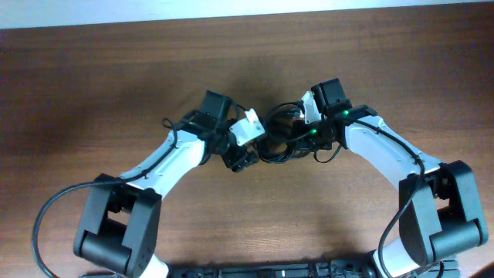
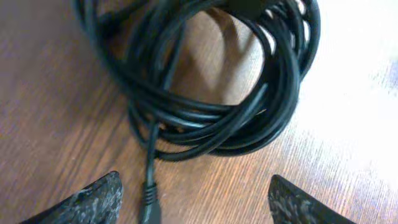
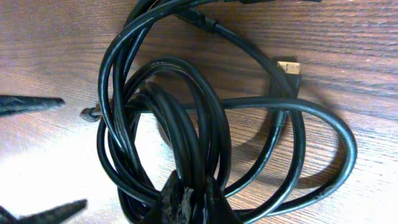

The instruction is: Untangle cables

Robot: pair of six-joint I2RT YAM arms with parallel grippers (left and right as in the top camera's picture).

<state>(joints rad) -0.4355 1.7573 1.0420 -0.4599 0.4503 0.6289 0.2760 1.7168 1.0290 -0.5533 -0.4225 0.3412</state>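
The cables (image 1: pixel 275 148) lie as one tangled bundle of thin black loops on the wooden table, between my two grippers. In the left wrist view the coil (image 2: pixel 224 106) fills the top, and one strand runs down to a ribbed plug (image 2: pixel 149 200) near the left finger. My left gripper (image 2: pixel 196 186) is open, its fingers wide apart on either side of that plug and touching nothing. My right gripper (image 3: pixel 193 198) is shut on several strands of the cables (image 3: pixel 186 118) at the near side of the coil. A gold-tipped plug (image 3: pixel 288 67) and a small dark plug (image 3: pixel 91 114) lie on the table.
The brown wooden table (image 1: pixel 93 85) runs to a pale wall edge at the back. The left arm's dark fingers (image 3: pixel 34 104) show at the left edge of the right wrist view. Both white arms (image 1: pixel 174 158) reach in from the front corners.
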